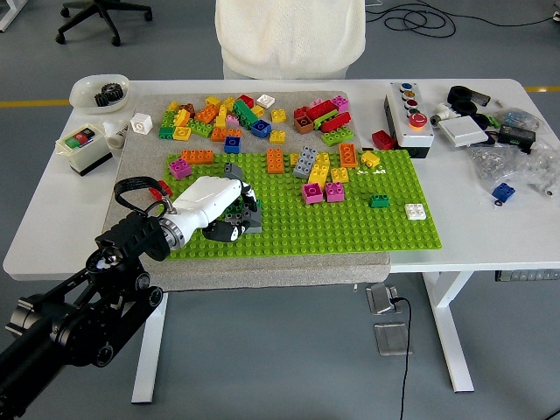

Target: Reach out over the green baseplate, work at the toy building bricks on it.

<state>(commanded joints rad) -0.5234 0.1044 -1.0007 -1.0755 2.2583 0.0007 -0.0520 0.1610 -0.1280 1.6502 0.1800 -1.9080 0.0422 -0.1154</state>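
Note:
The green baseplate (350, 219) lies on a grey mat in the middle of the table. Orange, grey, yellow, pink and white bricks are stuck on it, most along its far edge, among them a pink brick (312, 192) and a white brick (415, 210). My left hand (234, 217), in a white shell, reaches over the plate's left part. Its dark fingers (229, 229) curl down around a grey brick (254, 220) with a green piece beside it. The palm hides most of that brick. My right arm does not show.
A loose pile of bricks (245, 118) lies on the mat behind the plate. A button box (408, 109) and clutter sit at the right, a white bowl (99, 91) and a switch box (83, 147) at the left. A chair with a white (290, 35) cover stands at the far side.

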